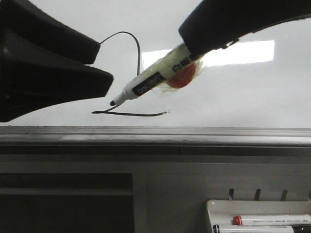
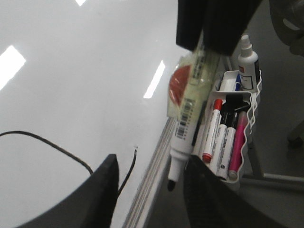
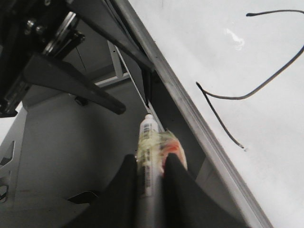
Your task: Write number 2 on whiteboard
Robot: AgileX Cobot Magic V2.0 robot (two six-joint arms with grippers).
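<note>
The whiteboard (image 1: 243,97) carries a thin black number 2 (image 1: 139,53) with a curved top and a long flat base stroke. The number also shows in the left wrist view (image 2: 47,142) and the right wrist view (image 3: 266,83). My right gripper (image 1: 194,53) is shut on a white marker (image 1: 146,85) that has yellowish wrap and a red-orange pad on it. The black tip points down-left near the digit's lower left corner. In the wrist views the marker (image 2: 183,133) (image 3: 148,137) hangs in front of the bottom rail, off the board. My left gripper (image 1: 106,62) is open and empty, close to the digit's left side.
A grey metal rail (image 1: 155,136) runs under the board. A white pen tray (image 1: 214,206) hangs at the lower right with a red-capped marker (image 1: 272,220). In the left wrist view the tray (image 2: 256,95) holds several markers and a spray bottle (image 2: 248,57).
</note>
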